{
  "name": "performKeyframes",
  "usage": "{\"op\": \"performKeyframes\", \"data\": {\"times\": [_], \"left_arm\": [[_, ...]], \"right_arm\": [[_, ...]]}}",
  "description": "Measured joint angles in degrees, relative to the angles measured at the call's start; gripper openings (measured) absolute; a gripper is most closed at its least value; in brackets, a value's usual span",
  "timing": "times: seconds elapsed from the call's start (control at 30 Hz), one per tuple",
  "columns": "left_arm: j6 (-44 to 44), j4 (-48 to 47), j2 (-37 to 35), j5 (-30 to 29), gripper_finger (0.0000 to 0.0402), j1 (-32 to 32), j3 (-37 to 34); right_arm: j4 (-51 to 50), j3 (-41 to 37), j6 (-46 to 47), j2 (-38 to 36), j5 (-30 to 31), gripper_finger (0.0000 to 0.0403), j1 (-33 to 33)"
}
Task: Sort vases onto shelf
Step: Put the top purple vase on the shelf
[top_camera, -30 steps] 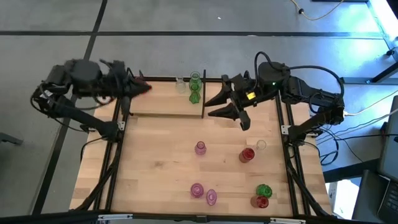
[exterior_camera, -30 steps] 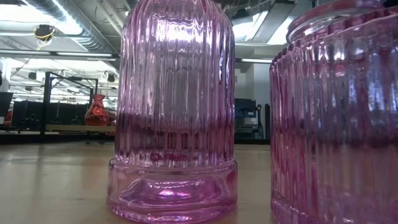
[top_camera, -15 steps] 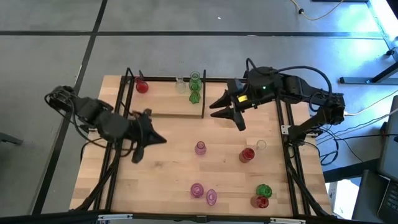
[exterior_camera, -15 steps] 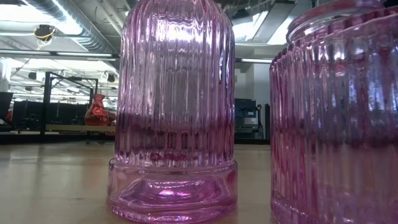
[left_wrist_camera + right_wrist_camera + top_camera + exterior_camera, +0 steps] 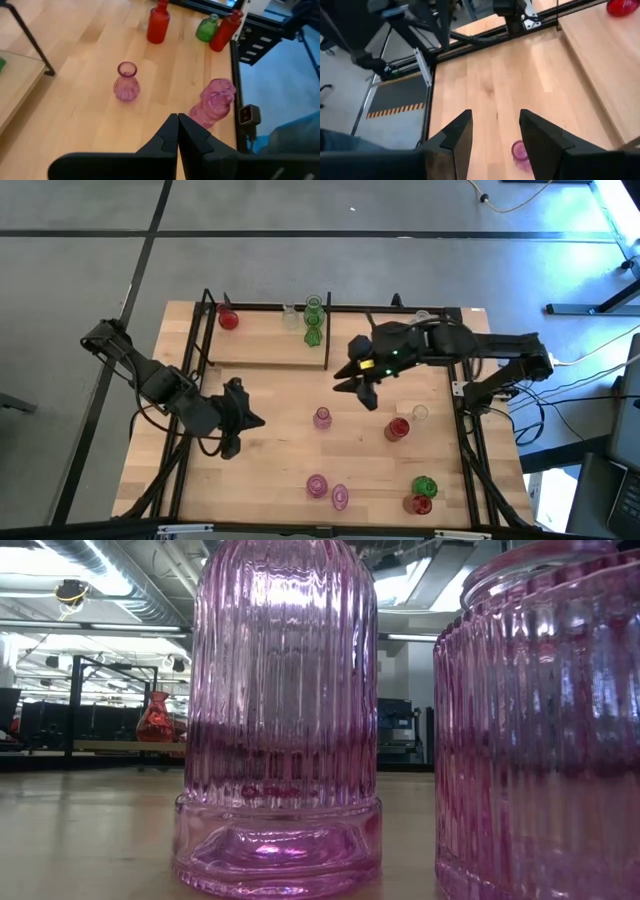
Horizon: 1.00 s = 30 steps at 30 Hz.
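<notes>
Grippers both hang over the table [image 5: 260, 470]: left gripper [image 5: 243, 422] clenched on nothing, right gripper [image 5: 358, 385] partly open and high up. Shelf [image 5: 262, 348] holds red, clear and green vases.

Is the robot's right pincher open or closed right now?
Open. The right end effector shows a gap between its two dark fingers, with bare table visible through it and nothing held.
</notes>
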Motion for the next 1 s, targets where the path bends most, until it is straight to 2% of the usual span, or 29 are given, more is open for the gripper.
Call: {"op": "performKeyframes", "data": {"times": [0.1,0.33,0.6,0.77,1.0], "left_arm": [[-0.16,-0.28,-0.02,-0.21,0.0,0.02,-0.05],[0.05,-0.72,0.0,-0.19,0.0,0.02,-0.05],[1.61,-0.92,0.0,-4.0,0.0,0.04,-0.05],[1.81,-0.96,0.0,-4.01,0.0,0.04,-0.05],[1.83,-1.02,0.0,-4.01,0.0,0.04,-0.05]], "right_arm": [[4.75,-3.21,-0.83,0.13,0.64,0.0156,-0.1],[3.4,-7.78,-1.44,3.63,3.13,0.0156,-0.19],[3.12,-7.94,0.35,11.43,3.05,0.0156,-0.19],[2.39,-7.94,1.66,15.44,1.7,0.0156,-0.19],[1.21,-7.94,3.94,18.51,4.2,0.0156,-0.3]]}}
